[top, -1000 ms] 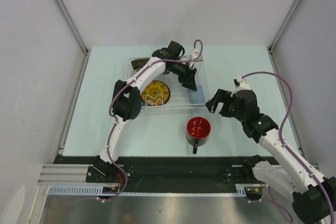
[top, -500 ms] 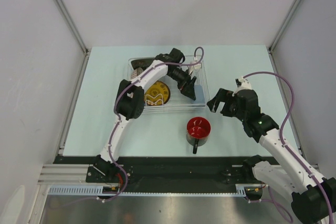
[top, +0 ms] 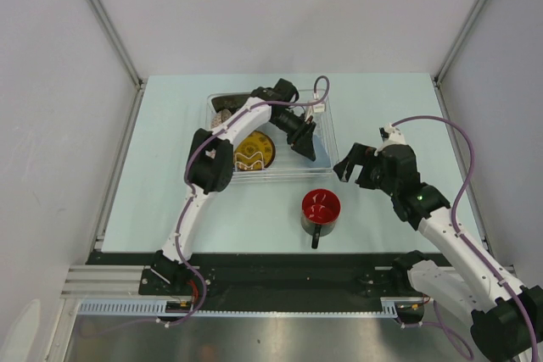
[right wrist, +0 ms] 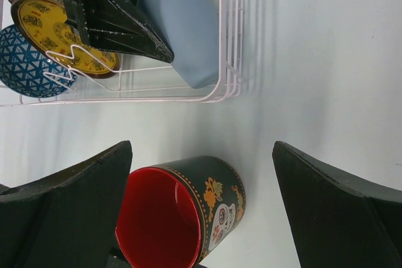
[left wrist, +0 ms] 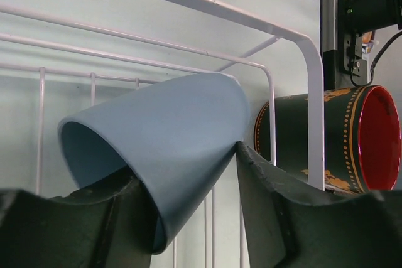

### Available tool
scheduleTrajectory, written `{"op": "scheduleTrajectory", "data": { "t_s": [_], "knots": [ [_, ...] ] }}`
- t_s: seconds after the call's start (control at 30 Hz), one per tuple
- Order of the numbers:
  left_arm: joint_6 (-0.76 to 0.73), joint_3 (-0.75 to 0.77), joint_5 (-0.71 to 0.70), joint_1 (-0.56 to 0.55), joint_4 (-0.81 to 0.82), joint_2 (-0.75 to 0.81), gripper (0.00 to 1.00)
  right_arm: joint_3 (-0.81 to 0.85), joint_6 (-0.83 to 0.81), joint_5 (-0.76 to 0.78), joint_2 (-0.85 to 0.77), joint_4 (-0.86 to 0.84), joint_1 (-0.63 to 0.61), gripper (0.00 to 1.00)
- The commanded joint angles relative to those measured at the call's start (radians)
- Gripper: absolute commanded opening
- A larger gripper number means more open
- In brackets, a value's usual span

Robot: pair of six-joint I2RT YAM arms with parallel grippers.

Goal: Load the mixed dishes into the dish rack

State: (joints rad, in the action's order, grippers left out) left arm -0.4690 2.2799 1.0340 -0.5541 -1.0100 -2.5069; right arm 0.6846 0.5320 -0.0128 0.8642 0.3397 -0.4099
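Left wrist: we list the left gripper (left wrist: 185,167) closing on a pale blue cup (left wrist: 169,123) inside the dish rack (left wrist: 312,92); right gripper (right wrist: 202,145) spread wide near the dark, red-lined mug (right wrist: 188,211) outside it.

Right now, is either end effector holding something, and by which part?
Neither yet; the left end effector is closing on the light-blue cup across its side wall, inside the dish rack. The right end effector is open and empty.
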Motion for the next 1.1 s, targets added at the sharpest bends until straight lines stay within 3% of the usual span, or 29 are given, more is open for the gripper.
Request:
{"op": "scheduleTrajectory", "data": {
  "t_s": [0.0, 0.17, 0.27, 0.5, 0.67, 0.73, 0.77, 0.8, 0.87, 0.93, 0.97, 1.0, 1.07],
  "knots": [
    [-0.040, 0.015, 0.020, 0.000, -0.005, 0.088, 0.47, -0.003, 0.011, -0.004, -0.007, -0.011, 0.000, 1.00],
    [-0.060, 0.012, 0.029, 0.000, -0.070, 0.155, 0.16, -0.005, 0.016, -0.004, -0.008, -0.013, -0.003, 1.00],
    [-0.069, 0.012, 0.028, 0.002, -0.108, 0.195, 0.05, -0.010, 0.017, -0.010, -0.008, -0.022, -0.004, 1.00],
    [0.004, 0.015, 0.075, 0.022, -0.105, 0.367, 0.00, -0.011, 0.049, -0.107, -0.054, -0.103, 0.043, 1.00],
    [0.166, -0.094, 0.242, 0.039, 0.009, 0.594, 0.00, -0.010, 0.204, -0.389, -0.077, -0.366, 0.135, 1.00],
    [0.266, -0.308, 0.271, 0.039, 0.240, 0.710, 0.00, -0.011, 0.281, -0.509, -0.047, -0.451, 0.178, 1.00],
    [0.458, -0.414, 0.279, 0.040, 0.389, 0.852, 0.00, -0.011, 0.386, -0.550, -0.030, -0.560, 0.186, 1.00],
    [0.566, -0.588, 0.294, 0.048, 0.641, 0.891, 0.00, -0.011, 0.440, -0.617, -0.010, -0.624, 0.187, 1.00],
    [0.767, -0.647, 0.324, 0.056, 0.735, 0.914, 0.00, -0.020, 0.563, -0.662, 0.056, -0.825, 0.172, 1.00],
    [0.904, -0.808, 0.317, 0.066, 1.036, 0.997, 0.00, -0.051, 0.727, -0.687, 0.094, -0.985, 0.155, 1.00],
    [1.158, -0.863, 0.320, 0.074, 1.185, 1.013, 0.00, -0.062, 0.781, -0.690, 0.134, -1.162, 0.134, 1.00],
    [1.294, -0.957, 0.317, 0.082, 1.481, 1.026, 0.00, -0.068, 0.874, -0.696, 0.163, -1.244, 0.120, 1.00],
    [1.520, -1.003, 0.311, 0.082, 1.661, 1.030, 0.00, -0.074, 0.910, -0.691, 0.214, -1.367, 0.091, 1.00]
  ]
}}
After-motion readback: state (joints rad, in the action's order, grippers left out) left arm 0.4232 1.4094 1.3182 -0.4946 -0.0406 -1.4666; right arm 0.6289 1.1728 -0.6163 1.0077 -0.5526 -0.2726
